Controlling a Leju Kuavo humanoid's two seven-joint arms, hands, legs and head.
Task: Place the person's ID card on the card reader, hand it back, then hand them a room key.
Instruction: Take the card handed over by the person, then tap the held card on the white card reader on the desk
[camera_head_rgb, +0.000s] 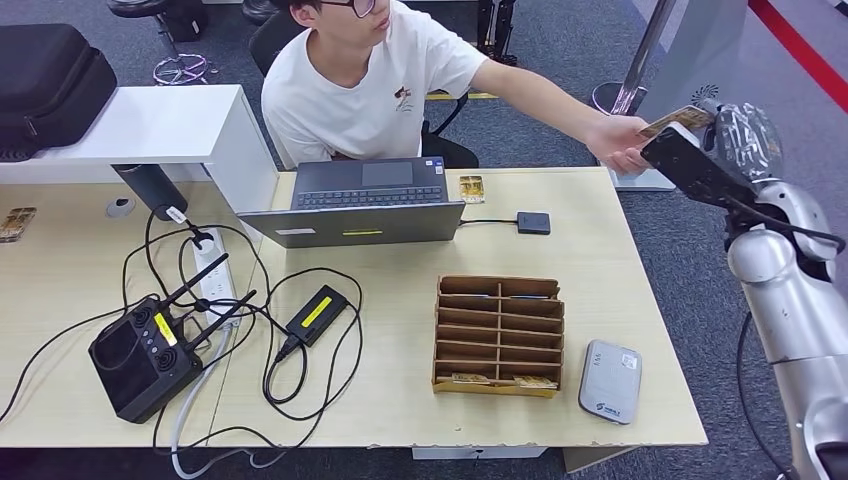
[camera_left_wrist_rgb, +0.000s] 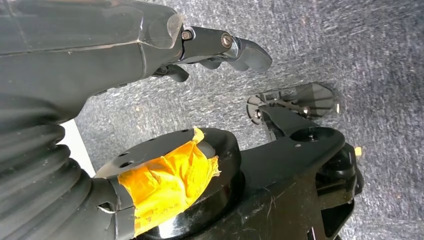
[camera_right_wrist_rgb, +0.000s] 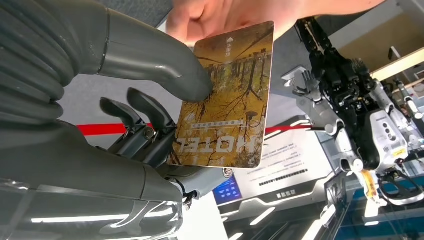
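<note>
I see my right hand (camera_right_wrist_rgb: 150, 115) raised beyond the right edge of the table (camera_head_rgb: 620, 300), its fingers (camera_right_wrist_rgb: 150, 107) pinching the room key (camera_right_wrist_rgb: 227, 95) while the person's hand (camera_head_rgb: 620, 145) touches its far end, and my left hand (camera_left_wrist_rgb: 220, 47) hangs over open floor, fingers loosely curled, holding nothing.

The right hand (camera_right_wrist_rgb: 150, 125) covers part of the card (camera_right_wrist_rgb: 225, 95), and its fingers sit behind it. The person's hand (camera_right_wrist_rgb: 220, 15) is cut off by the edge. Small cards in the wooden rack (camera_head_rgb: 498, 335) are too small to read.
</note>
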